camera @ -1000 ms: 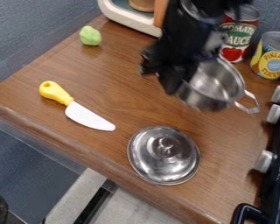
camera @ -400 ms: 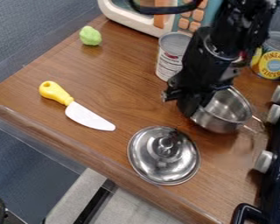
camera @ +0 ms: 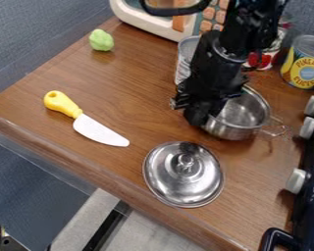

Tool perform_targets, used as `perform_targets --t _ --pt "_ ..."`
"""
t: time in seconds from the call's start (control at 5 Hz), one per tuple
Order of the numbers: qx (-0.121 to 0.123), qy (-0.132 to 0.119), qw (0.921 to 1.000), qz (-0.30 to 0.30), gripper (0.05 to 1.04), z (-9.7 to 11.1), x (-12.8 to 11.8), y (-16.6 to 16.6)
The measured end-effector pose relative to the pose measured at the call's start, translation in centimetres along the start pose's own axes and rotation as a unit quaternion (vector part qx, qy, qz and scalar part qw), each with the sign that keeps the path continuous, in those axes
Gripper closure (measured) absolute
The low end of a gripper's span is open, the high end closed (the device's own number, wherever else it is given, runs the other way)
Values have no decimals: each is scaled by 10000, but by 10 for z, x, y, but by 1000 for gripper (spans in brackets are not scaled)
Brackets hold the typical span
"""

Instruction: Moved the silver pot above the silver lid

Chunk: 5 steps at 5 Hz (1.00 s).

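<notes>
The claw is at the rim of the silver pot, near the silver lid (knob upward).

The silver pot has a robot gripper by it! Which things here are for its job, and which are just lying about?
For the job:
- silver pot
- silver lid
- gripper, at the pot's side

Just lying about:
- knife with yellow handle
- green lump
- yellow-labelled can
- toy oven or microwave

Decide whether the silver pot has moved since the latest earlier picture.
Yes; the silver pot has shifted left in the view, away from the stove knobs.
</notes>
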<state>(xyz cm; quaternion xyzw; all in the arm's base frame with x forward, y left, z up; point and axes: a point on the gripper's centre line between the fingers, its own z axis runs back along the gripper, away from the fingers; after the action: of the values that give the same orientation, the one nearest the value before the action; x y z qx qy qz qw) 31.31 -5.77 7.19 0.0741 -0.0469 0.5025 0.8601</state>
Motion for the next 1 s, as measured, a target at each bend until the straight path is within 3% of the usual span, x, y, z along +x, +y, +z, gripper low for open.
perform_targets --t 0.4,0.6,0.8,1.0 --pt "-71 -55 10000 -12 205 -4 1 -2" --pt "-188 11 9998 -114 73 4 -1 -3" --pt "-449 -82 9989 -79 77 29 4 5" --pt "-648 -539 9963 138 83 59 18 22"
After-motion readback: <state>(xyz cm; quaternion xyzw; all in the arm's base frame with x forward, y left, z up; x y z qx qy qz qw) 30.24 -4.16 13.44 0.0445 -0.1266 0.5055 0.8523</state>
